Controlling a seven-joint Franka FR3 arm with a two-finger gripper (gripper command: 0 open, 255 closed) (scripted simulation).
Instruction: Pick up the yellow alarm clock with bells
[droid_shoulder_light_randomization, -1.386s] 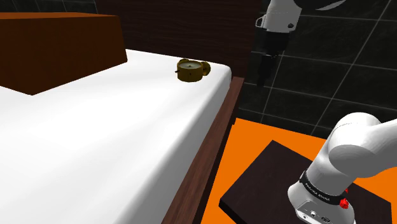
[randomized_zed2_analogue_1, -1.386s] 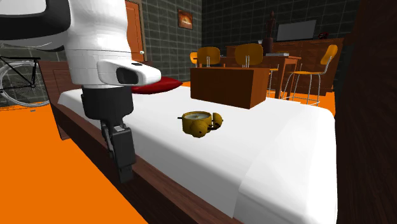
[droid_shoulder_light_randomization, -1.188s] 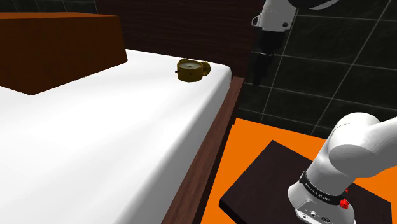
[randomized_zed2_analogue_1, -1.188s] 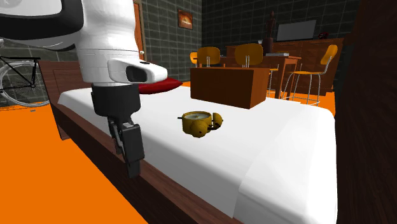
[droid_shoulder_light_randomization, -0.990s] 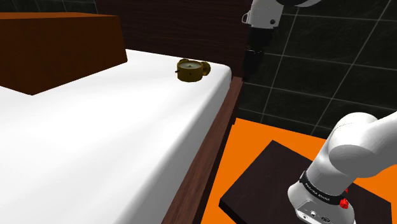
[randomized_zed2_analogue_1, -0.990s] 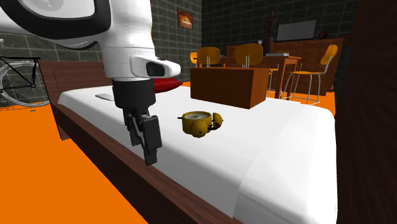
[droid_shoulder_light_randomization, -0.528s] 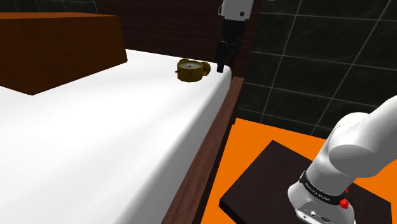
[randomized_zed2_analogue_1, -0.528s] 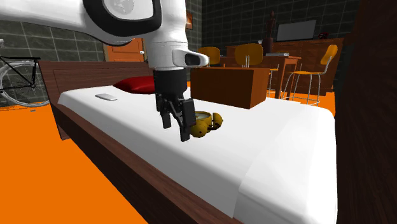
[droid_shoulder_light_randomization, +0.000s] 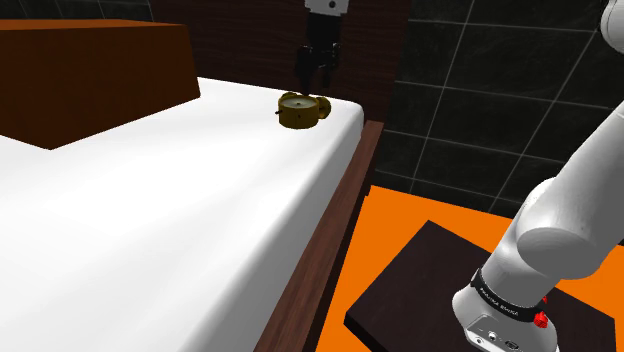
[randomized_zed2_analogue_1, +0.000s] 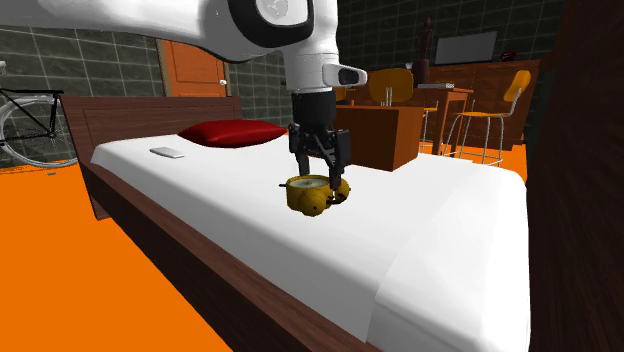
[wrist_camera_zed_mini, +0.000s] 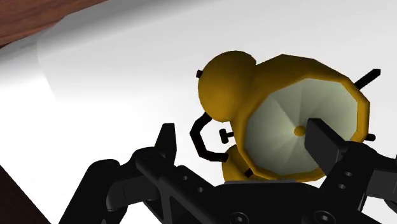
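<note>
gripper (randomized_zed2_analogue_1: 318, 170) now just above clock (randomized_zed2_analogue_1: 310, 197)

We find the alarm clock (droid_shoulder_light_randomization: 297, 110) lying dial-up on the bed (droid_shoulder_light_randomization: 150, 220), directly below the claw (droid_shoulder_light_randomization: 314, 85), one finger to either side above it. The bed's edge runs near the claw. In the second exterior view, a box (randomized_zed2_analogue_1: 360, 140) sits on the bed behind the claw and a pillow (randomized_zed2_analogue_1: 230, 132) lies to its left.

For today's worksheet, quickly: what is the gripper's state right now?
Gripper: open, jaws apart over the yellow alarm clock, holding nothing.
</note>
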